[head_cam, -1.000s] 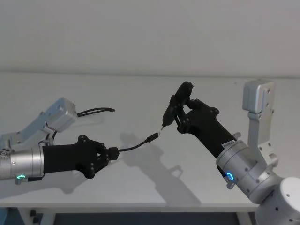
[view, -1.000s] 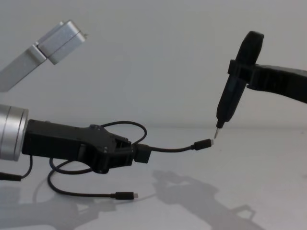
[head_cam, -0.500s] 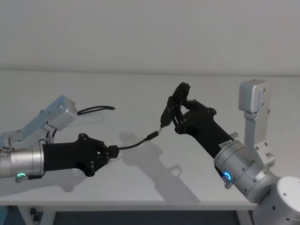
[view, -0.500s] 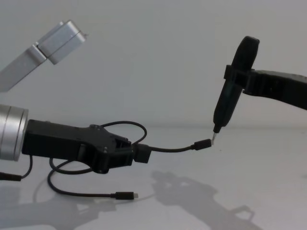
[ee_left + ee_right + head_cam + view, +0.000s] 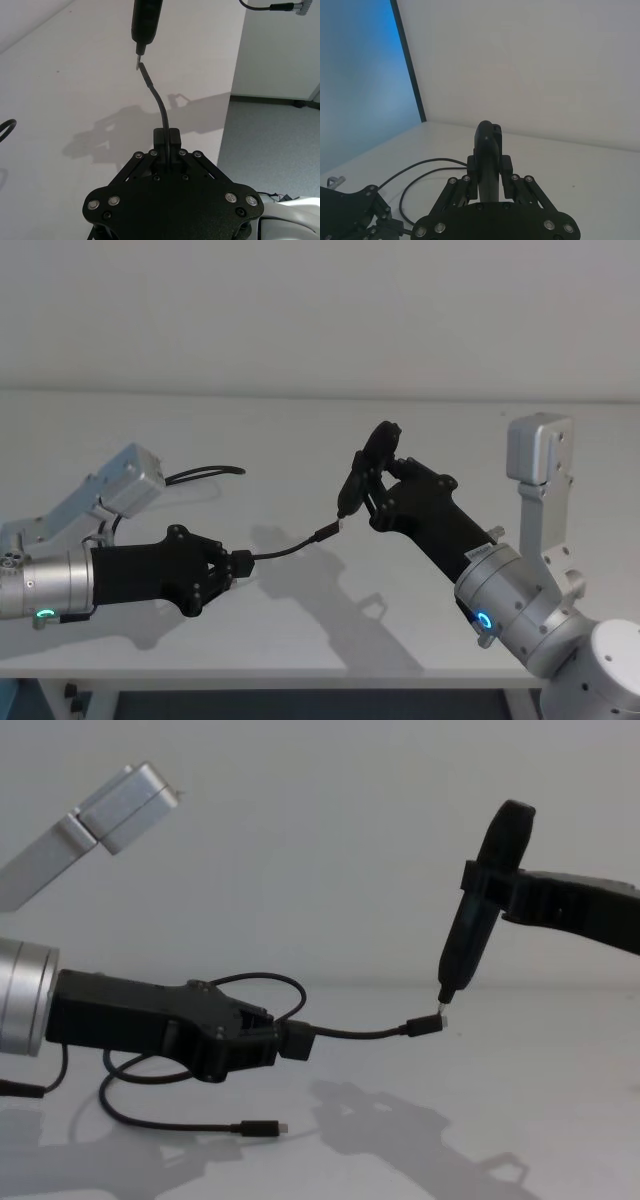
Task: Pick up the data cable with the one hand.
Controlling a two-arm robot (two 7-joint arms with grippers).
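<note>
The data cable (image 5: 290, 548) is a thin black cord, and my left gripper (image 5: 238, 567) is shut on it a short way behind one plug (image 5: 425, 1023). That plug sticks out to the right above the table. The rest of the cord loops behind the gripper (image 5: 285, 1042) down to the table, where the other plug (image 5: 262, 1127) lies. My right gripper (image 5: 375, 490) is shut on a black pen-shaped tool (image 5: 470, 935), whose metal tip touches the raised plug's end. The left wrist view shows the cable (image 5: 159, 102) rising from my gripper (image 5: 167, 145) to the tool (image 5: 146, 20).
The white table (image 5: 300, 640) has its front edge close below both arms. A short black lead with a silver barrel plug (image 5: 280, 6) lies apart from the cable. Cable loops (image 5: 420, 175) lie on the table behind the left gripper.
The right arm has shifted slightly left with the tool, bringing its metal tip onto the raised plug's end. The left gripper and the cable have not moved.
</note>
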